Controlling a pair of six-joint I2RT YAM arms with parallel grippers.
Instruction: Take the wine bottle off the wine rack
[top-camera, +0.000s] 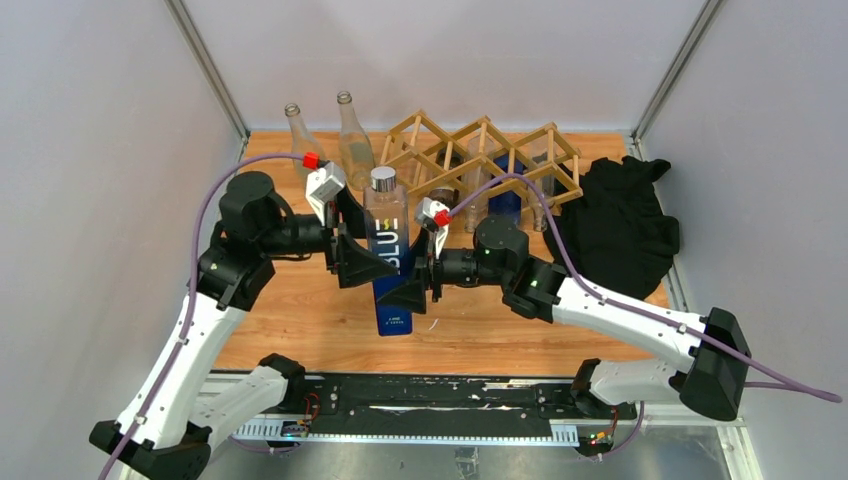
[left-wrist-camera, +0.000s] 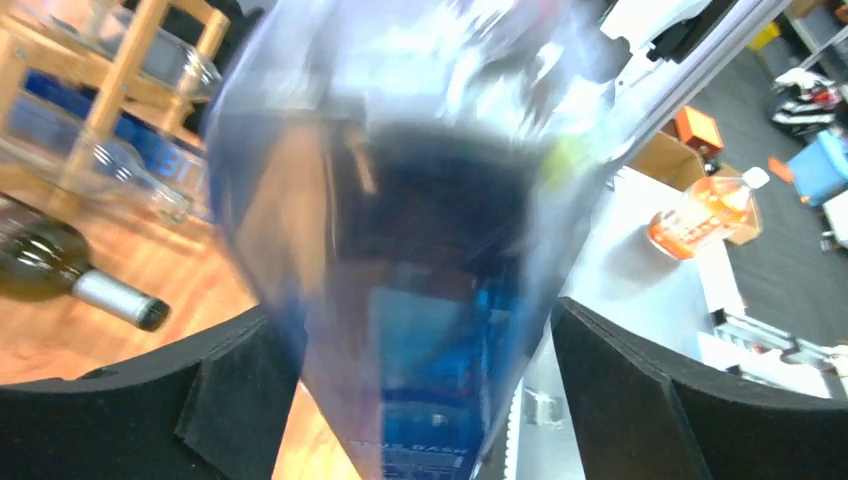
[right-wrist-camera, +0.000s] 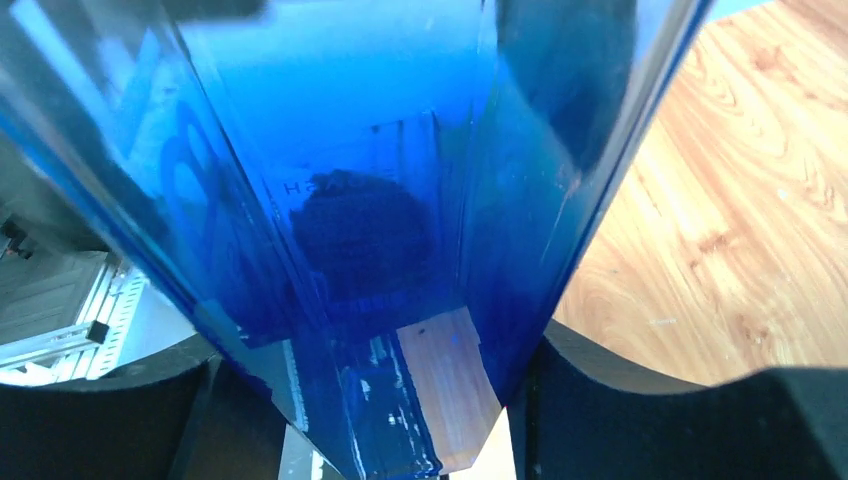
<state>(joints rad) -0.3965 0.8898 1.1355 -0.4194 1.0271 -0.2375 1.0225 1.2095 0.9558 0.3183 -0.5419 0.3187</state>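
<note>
A tall blue wine bottle (top-camera: 388, 262) with a silver cap and a "BLU" label is held upright in front of the light wooden lattice wine rack (top-camera: 486, 152), clear of it. My left gripper (top-camera: 352, 250) is open around it from the left, and it fills the left wrist view (left-wrist-camera: 400, 300) between the black fingers (left-wrist-camera: 230, 400). My right gripper (top-camera: 420, 285) grips it from the right, with blue glass (right-wrist-camera: 360, 220) pressed between its fingers (right-wrist-camera: 600, 420). I cannot tell whether its base touches the table.
The rack (left-wrist-camera: 130, 60) still holds clear bottles and another blue one (top-camera: 505, 198). A dark green bottle (left-wrist-camera: 60, 270) lies below it. Two clear bottles (top-camera: 352, 140) stand at the back left. A black cloth (top-camera: 615, 225) lies at the right. Grey walls close in both sides.
</note>
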